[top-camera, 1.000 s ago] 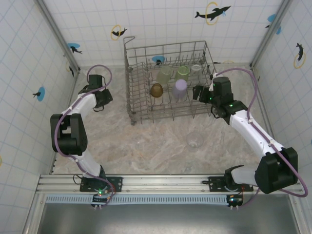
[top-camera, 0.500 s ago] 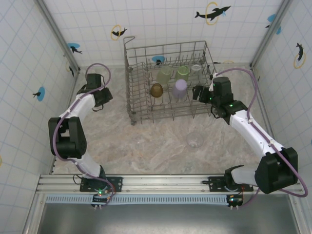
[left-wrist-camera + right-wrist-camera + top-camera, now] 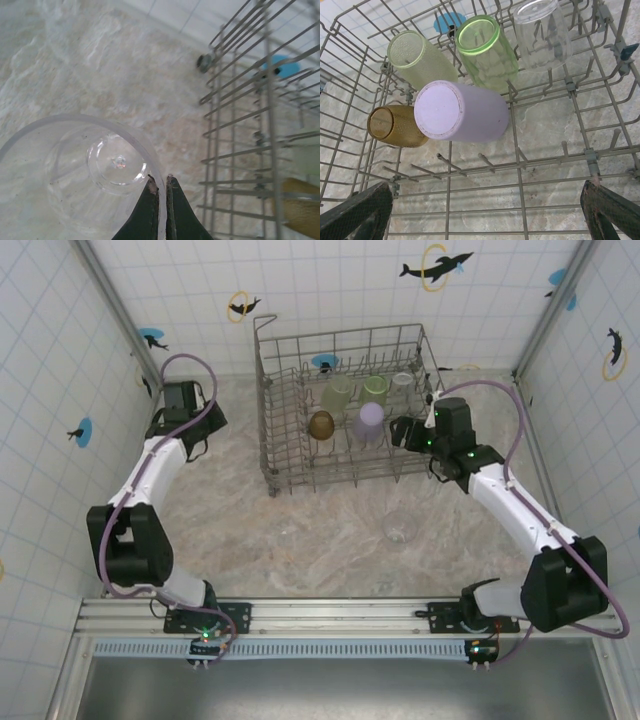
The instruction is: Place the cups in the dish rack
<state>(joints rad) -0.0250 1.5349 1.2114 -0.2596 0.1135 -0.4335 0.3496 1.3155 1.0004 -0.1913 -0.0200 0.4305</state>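
One dish rack. Five cups lie in it: two green, namely a pale green cup and a brighter green cup, one clear cup, one lilac cup and one amber cup. Outside it are a second clear cup on the worktop and a third clear cup in the left wrist view. That makes at least seven cups.

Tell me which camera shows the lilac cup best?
The right wrist view: the lilac cup sits close up, base toward the camera, among the dish rack tines. The top external view shows the same cup from above, small.
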